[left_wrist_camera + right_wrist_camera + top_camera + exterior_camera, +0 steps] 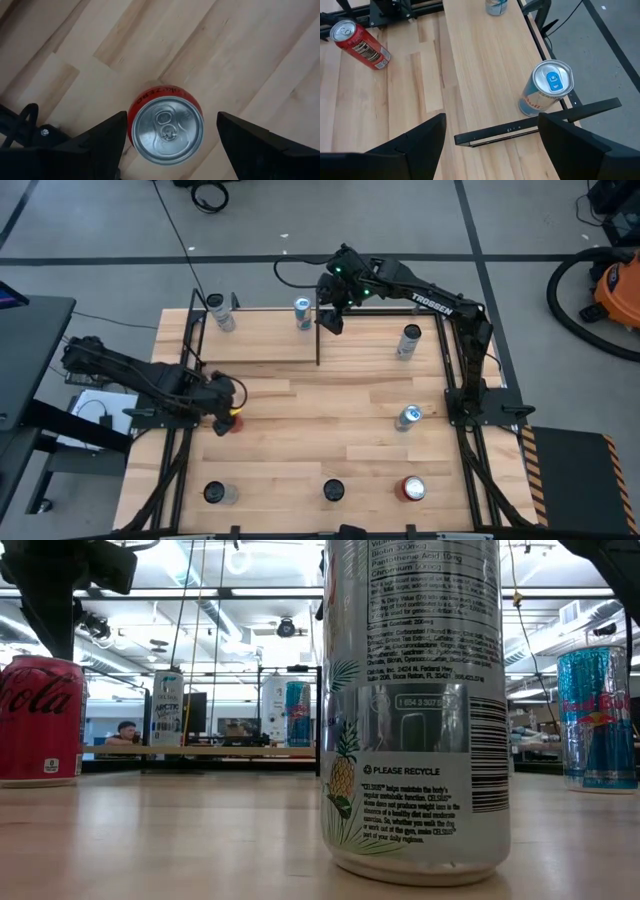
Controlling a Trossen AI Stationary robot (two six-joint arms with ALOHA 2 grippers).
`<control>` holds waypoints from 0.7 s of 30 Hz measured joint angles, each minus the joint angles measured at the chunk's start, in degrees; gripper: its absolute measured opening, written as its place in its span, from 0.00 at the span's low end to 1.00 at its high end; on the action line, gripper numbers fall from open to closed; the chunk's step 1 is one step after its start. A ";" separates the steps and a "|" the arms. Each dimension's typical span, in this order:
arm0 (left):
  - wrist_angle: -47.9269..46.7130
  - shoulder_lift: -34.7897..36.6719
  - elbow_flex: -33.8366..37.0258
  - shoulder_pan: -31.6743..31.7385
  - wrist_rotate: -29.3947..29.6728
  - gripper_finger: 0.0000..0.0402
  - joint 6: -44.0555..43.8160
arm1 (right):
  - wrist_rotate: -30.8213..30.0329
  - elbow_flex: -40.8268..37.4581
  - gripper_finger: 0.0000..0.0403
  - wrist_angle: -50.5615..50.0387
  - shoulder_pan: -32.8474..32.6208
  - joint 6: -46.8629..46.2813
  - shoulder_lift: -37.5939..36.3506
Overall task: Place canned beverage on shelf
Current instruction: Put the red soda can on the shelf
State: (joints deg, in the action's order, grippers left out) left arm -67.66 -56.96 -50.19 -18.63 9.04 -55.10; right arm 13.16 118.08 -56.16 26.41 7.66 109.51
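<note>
A red Coca-Cola Zero can (166, 122) with a silver top stands upright on the wide butcher-block tabletop (330, 430), near its left edge, forward of the shelf. The left gripper (170, 137) hangs straight above it with its two dark fingers (102, 140) spread wide, one on each side of the can; whether they touch it I cannot tell, and the can rests on the wood, not lifted.

The shelf (262, 338), a pale wood board framed by thin black metal uprights, sits at the far left of the table. On it stand a blue and silver Red Bull can (546, 88) near its right end and a pale can (220, 311) at its left end. The right gripper (490, 145) hovers above the shelf's right end, just beside the Red Bull can, fingers wide apart and holding nothing.

Other cans stand scattered over the rest of the tabletop.
</note>
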 joint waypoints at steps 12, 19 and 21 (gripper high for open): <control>-0.17 -2.23 0.02 0.00 -1.14 0.77 0.26 | 0.01 0.02 0.80 -0.13 0.00 0.00 0.00; -1.00 -5.65 0.02 0.00 -1.21 0.77 0.31 | 0.03 0.00 0.80 -0.19 -0.04 0.00 0.02; -1.03 -6.75 -0.01 -0.01 -1.46 0.77 0.73 | 0.04 0.00 0.80 -0.20 -0.04 0.00 0.02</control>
State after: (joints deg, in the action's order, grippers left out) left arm -68.70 -63.72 -50.21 -18.65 7.58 -54.36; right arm 13.20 118.08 -56.36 26.37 7.66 109.54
